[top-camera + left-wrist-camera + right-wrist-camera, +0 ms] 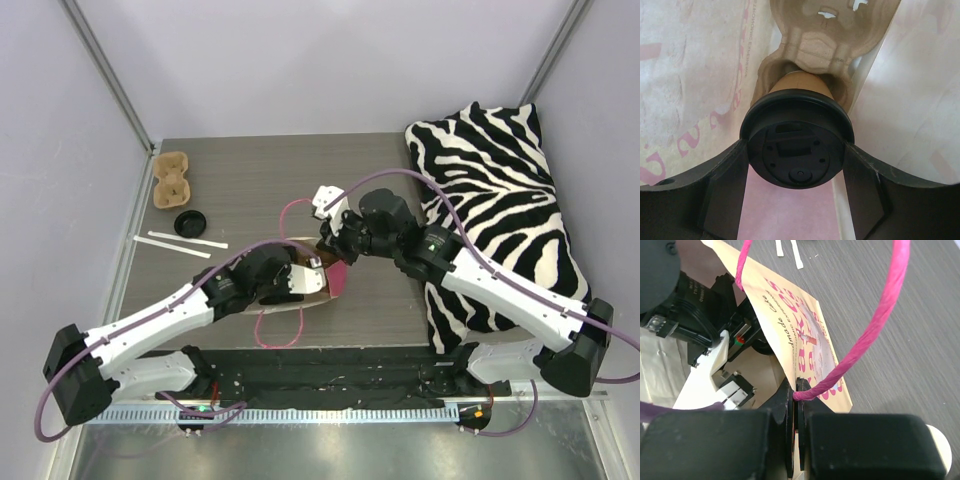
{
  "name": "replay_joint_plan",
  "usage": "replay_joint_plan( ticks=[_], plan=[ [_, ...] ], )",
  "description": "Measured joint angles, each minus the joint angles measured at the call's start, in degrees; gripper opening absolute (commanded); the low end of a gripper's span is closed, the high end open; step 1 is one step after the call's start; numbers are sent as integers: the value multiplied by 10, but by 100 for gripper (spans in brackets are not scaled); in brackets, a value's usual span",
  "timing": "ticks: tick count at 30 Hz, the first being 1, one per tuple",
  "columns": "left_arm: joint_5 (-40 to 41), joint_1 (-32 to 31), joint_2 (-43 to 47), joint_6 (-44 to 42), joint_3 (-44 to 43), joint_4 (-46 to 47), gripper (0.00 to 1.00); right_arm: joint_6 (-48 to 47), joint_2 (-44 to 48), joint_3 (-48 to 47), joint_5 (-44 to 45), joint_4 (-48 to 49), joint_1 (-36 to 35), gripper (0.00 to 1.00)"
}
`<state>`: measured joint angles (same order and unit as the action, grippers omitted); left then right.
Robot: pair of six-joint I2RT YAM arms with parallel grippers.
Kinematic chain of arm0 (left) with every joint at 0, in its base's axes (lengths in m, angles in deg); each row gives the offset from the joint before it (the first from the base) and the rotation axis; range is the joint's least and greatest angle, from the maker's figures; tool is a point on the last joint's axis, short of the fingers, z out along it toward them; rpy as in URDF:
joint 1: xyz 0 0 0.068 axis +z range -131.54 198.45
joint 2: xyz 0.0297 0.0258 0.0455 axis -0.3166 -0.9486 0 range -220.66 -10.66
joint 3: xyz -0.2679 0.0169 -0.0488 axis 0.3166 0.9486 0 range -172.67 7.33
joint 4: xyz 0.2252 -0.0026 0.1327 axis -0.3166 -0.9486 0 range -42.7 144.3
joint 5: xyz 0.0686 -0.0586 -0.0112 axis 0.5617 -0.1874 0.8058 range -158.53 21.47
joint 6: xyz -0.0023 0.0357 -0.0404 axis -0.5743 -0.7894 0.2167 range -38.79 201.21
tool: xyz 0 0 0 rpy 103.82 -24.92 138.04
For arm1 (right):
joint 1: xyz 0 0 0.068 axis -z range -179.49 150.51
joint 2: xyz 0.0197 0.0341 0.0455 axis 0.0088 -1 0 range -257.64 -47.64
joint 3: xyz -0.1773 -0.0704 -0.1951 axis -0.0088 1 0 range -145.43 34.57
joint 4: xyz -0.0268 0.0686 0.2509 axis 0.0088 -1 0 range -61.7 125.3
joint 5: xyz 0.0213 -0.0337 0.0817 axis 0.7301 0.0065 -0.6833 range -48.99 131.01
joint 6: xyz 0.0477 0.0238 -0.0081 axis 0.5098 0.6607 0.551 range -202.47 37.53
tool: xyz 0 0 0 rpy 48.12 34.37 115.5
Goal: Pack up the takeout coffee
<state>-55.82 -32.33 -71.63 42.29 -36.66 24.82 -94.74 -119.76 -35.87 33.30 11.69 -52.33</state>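
One lidded coffee cup [796, 125] sits in a pulp carrier [825, 35] inside one paper bag [800, 335], the left gripper [796, 147] clamped on its lid. The right gripper [796, 390] pinches the bag's rim at the pink handle [880, 315]. Beyond lie one spare carrier [171, 180], one loose lid [189, 222] and two white strips [180, 242].

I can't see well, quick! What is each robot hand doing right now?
Left gripper: closed on the coffee cup.
Right gripper: closed on the pink bag handle.
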Motion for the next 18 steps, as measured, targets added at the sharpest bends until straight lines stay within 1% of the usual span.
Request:
replay_joint_plan(
  ticks=[12, 18],
  plan=[
    [-60, 47, -94, -28, -78, -46, 0, 7, -41, -16, -125, 7, 92, 1],
    [-96, 84, -169, -43, -151, -92, 0, 0, -83, -44, -176, 4, 136, 1]
  ],
)
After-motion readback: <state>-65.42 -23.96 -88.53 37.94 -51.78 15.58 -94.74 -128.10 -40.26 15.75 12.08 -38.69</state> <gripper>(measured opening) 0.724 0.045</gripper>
